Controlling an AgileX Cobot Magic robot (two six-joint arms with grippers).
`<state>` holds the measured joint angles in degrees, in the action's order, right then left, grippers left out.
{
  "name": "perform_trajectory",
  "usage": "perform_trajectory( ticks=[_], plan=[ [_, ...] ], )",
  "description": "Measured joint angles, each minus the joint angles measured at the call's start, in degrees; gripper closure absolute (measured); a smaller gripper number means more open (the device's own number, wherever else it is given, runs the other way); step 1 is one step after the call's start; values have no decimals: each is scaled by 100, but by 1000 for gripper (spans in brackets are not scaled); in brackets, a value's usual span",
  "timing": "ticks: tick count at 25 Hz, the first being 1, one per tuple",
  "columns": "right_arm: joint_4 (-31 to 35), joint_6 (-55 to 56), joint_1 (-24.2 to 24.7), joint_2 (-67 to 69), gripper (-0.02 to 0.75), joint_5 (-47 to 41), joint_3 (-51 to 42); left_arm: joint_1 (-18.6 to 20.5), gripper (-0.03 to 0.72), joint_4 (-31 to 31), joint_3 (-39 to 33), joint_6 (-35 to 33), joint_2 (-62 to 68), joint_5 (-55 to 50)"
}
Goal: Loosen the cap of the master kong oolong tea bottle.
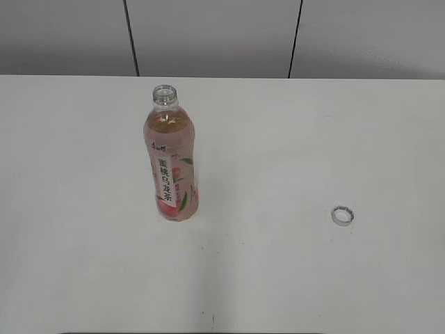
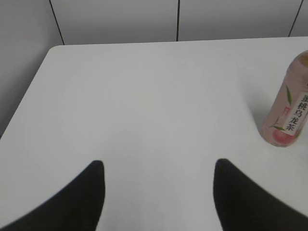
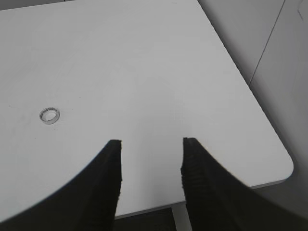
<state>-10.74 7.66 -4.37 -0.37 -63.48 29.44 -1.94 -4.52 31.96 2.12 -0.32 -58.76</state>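
Note:
The master kong oolong tea bottle [image 1: 171, 160] stands upright on the white table, left of centre, with its mouth open and no cap on it. Its lower part also shows at the right edge of the left wrist view [image 2: 288, 110]. The white cap [image 1: 342, 216] lies on the table to the right, open side up; it also shows in the right wrist view [image 3: 49, 115]. My left gripper [image 2: 158, 166] is open and empty, well left of the bottle. My right gripper [image 3: 151, 144] is open and empty, right of the cap. Neither gripper shows in the exterior view.
The table's right edge and rounded near corner [image 3: 284, 166] lie close to my right gripper. The table's left edge [image 2: 29, 91] shows in the left wrist view. A grey panelled wall [image 1: 222, 35] stands behind the table.

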Motion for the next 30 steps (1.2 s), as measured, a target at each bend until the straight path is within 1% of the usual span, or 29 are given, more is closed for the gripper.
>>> perform_trajectory(
  ticks=[4,19,30],
  plan=[
    [0,0,0,0,421,0,0,0,272,0,0,0,0,0],
    [0,2,0,0,422,0,0,0,364,0,0,0,0,0],
    [0,2,0,0,422,0,0,0,387,0,0,0,0,0]
  ],
)
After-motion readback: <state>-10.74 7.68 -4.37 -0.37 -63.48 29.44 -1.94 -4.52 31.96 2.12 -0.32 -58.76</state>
